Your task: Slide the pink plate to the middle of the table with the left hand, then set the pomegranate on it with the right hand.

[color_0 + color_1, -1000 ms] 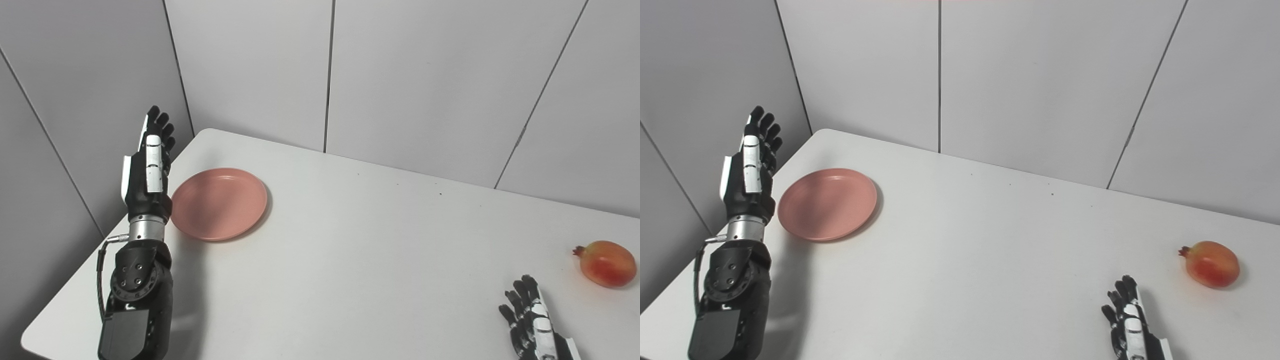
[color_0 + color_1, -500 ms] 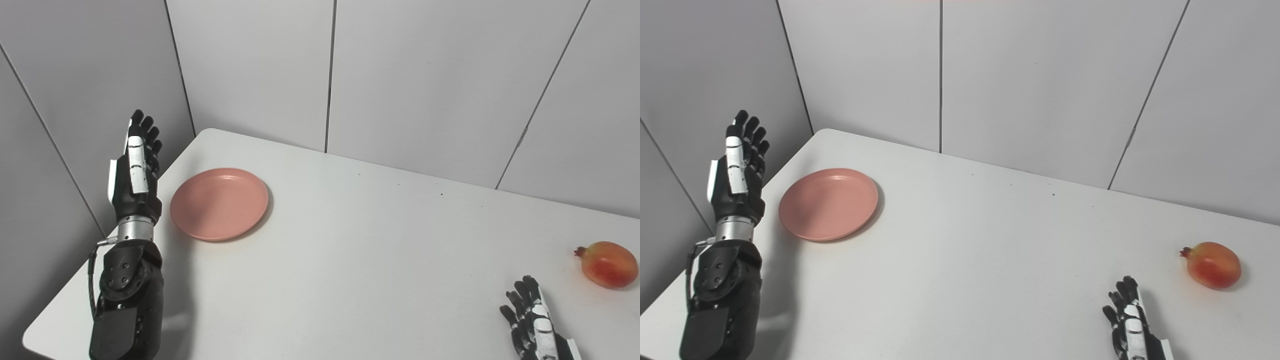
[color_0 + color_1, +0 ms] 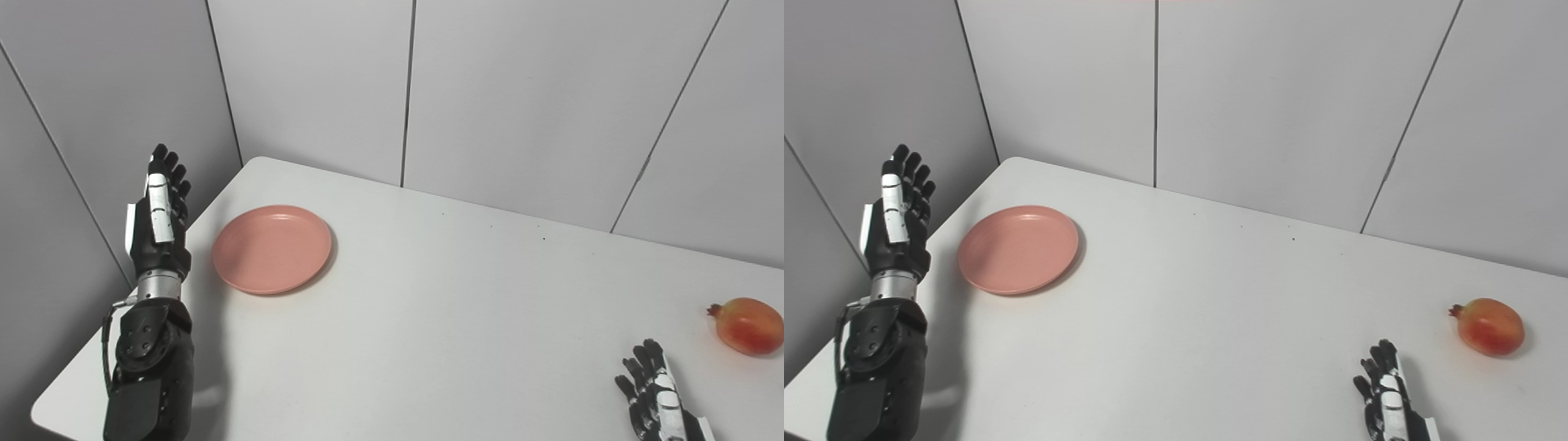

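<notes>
Lower right of your frame: right hand (image 3: 658,401) low at the bottom edge, fingers spread, holding nothing. Pomegranate (image 3: 747,317) lies on the table (image 3: 465,318) up and right of it, near, not touching. Left side: left hand (image 3: 158,211) raised upright at the table's left edge, fingers extended, empty. Plate (image 3: 271,248) sits just right of it, apart, in the upper left of the tabletop.

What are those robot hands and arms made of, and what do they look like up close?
The left hand is black with white plates along its back and a finger, a shiny silver wrist ring, a chunky black forearm with round bolts, and a thin looping cable. The right hand shows the same black-and-white look.
</notes>
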Controlling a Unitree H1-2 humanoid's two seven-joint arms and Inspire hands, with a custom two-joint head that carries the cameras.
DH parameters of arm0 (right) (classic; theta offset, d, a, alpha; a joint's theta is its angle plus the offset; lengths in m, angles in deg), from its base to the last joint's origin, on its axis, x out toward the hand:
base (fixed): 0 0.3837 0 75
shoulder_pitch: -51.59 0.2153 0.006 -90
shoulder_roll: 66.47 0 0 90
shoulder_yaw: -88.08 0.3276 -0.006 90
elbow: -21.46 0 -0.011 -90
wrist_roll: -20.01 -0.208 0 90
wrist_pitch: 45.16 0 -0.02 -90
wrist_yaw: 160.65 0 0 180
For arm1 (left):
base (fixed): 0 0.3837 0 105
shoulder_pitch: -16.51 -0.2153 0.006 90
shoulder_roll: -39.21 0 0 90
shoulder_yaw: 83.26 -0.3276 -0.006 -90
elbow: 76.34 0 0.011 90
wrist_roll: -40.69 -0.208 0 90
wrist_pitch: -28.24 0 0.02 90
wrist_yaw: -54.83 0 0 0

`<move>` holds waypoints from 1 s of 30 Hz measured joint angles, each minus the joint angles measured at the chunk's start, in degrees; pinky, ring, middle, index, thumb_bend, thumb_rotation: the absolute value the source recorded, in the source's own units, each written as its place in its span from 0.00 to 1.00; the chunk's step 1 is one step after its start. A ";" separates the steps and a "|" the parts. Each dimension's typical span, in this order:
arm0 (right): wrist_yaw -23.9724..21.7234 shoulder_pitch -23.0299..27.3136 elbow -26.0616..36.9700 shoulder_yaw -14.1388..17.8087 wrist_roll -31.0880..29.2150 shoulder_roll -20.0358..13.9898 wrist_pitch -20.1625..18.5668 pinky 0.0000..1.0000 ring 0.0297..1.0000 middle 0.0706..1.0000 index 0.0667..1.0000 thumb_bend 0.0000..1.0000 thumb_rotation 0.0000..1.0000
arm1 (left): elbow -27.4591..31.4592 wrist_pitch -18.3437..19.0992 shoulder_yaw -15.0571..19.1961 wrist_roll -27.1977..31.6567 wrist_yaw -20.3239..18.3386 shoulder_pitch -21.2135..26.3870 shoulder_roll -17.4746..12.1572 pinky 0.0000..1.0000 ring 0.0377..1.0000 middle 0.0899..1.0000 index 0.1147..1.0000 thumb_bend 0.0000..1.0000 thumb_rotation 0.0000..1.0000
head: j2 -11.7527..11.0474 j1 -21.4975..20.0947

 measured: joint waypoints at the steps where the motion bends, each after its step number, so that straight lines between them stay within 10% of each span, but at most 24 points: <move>1: -0.01 0.00 0.00 0.00 0.00 0.00 0.00 1.00 1.00 1.00 1.00 0.15 1.00 | -0.03 -0.12 0.04 0.13 -0.03 -0.03 0.00 0.99 0.97 0.96 0.94 0.47 1.00 | -0.09 -0.09; 30: -0.01 0.00 -0.02 0.29 -0.06 -0.49 0.01 1.00 1.00 1.00 1.00 0.16 1.00 | -8.53 -2.98 -2.44 2.65 -1.52 -1.00 0.36 1.00 0.99 0.98 0.96 0.42 1.00 | -0.26 0.00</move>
